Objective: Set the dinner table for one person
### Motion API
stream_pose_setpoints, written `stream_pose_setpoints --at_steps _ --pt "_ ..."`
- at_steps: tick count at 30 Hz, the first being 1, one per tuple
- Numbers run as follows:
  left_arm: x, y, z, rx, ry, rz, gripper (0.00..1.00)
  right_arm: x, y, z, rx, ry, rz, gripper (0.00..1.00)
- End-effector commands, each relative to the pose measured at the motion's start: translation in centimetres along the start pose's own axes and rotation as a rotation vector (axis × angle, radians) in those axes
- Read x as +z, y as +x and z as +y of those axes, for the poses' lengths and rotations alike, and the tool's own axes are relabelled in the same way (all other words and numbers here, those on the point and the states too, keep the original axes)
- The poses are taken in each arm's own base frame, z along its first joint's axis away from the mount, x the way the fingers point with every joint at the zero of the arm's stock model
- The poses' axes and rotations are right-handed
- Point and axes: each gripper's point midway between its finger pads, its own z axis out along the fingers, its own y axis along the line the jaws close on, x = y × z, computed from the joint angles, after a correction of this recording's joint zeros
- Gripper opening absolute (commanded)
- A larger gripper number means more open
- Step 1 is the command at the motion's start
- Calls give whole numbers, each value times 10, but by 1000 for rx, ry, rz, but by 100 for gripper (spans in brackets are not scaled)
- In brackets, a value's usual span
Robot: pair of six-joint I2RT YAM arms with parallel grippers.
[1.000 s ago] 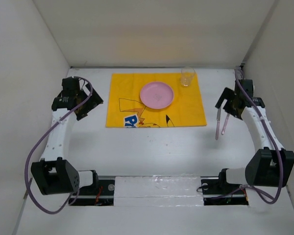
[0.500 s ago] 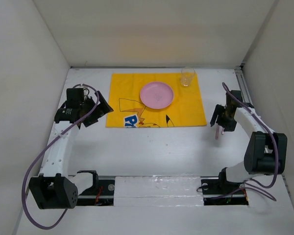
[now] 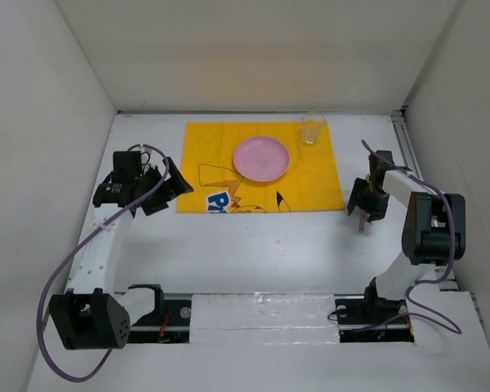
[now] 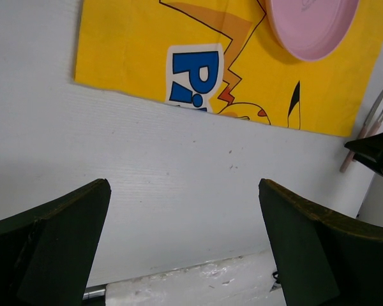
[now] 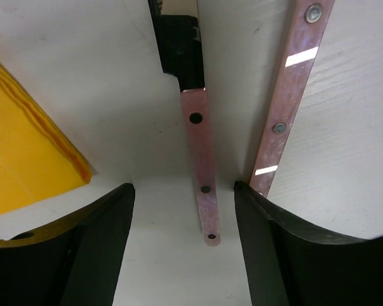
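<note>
The white dinner table [image 3: 261, 245] carries a yellow cartoon-print placemat [image 3: 261, 167] with a pink plate [image 3: 261, 158] and a clear glass [image 3: 313, 128] on it. Two pink-handled pieces of cutlery [image 3: 360, 222] lie on the table just right of the placemat. My right gripper [image 3: 363, 204] is low over them and open. In the right wrist view [image 5: 184, 188] its jaws straddle one handle [image 5: 201, 159], and the second handle [image 5: 287, 108] runs past the right finger. My left gripper [image 3: 167, 184] is open and empty by the placemat's left edge, and its wrist view [image 4: 182, 185] shows bare table.
White walls close the table on the left, back and right. The arm bases and a metal rail [image 3: 261, 314] run along the near edge. The left wrist view shows the placemat [image 4: 147, 51], the plate [image 4: 313, 25] and the cutlery [image 4: 370, 121].
My right gripper has come in toward the placemat's right edge and down over the cutlery, its arm folding up. My left gripper has moved right, toward the placemat's left edge.
</note>
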Motion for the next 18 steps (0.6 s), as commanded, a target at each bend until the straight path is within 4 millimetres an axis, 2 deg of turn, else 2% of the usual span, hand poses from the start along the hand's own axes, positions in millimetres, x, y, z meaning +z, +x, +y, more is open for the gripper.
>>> stream_pose_setpoints --at_steps 1,3,4,8,13,15,16,18 --pt "-6 2 -6 31 37 -5 100 2 -23 -2 -6 15 -60 69" --pt "-6 3 -8 31 45 0 100 9 -19 -3 -8 22 -35 65" --pt "-6 3 -8 31 45 0 100 9 -19 -3 -8 22 -35 56" --pt "-2 4 -5 25 37 15 100 19 -15 -3 -9 31 -4 39" --pt "-2 4 -5 31 33 22 100 19 -16 -7 0 53 -11 14" --pt "0 4 -4 28 28 30 100 15 -24 -4 11 49 -24 0" --pt "0 4 -4 28 28 30 100 14 -19 -6 10 55 -4 0" --pt "3 5 -6 31 48 31 100 -5 -33 5 0 38 -67 0"
